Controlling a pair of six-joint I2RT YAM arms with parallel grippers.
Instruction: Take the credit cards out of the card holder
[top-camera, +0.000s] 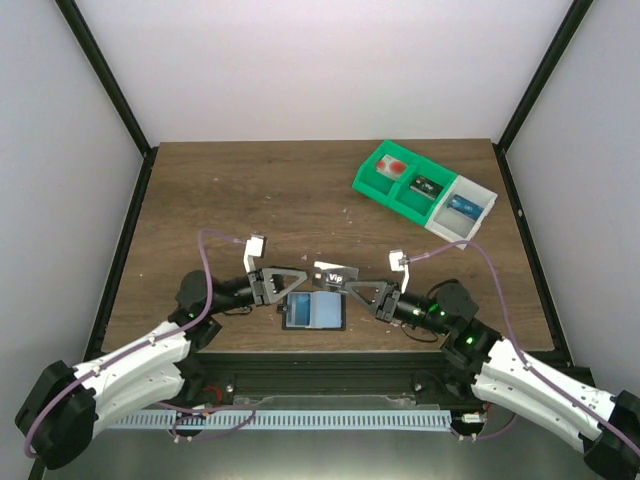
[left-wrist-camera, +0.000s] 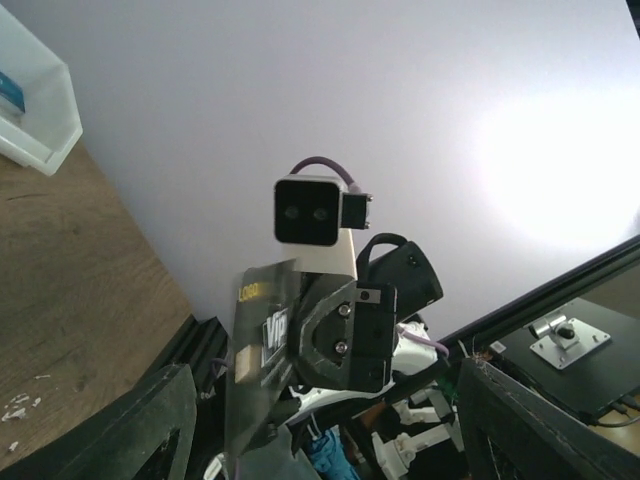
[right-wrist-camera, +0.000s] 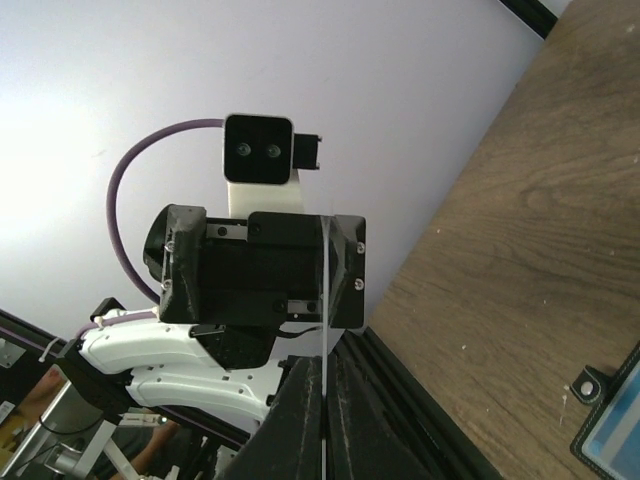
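The card holder (top-camera: 313, 311), black with a pale blue-grey face, lies flat on the table near the front edge; its corner shows in the right wrist view (right-wrist-camera: 612, 432). My right gripper (top-camera: 352, 286) is shut on a dark credit card (top-camera: 335, 272) marked VIP and holds it upright above the holder. The card shows edge-on between my right fingers (right-wrist-camera: 325, 330) and face-on in the left wrist view (left-wrist-camera: 262, 335). My left gripper (top-camera: 292, 288) is open and empty, hovering over the holder's left end, facing the right gripper.
A green compartment tray (top-camera: 398, 180) joined to a white one (top-camera: 466, 208) sits at the back right with cards in its compartments. The black frame rail (top-camera: 320, 375) runs along the table's front edge. White walls enclose the table.
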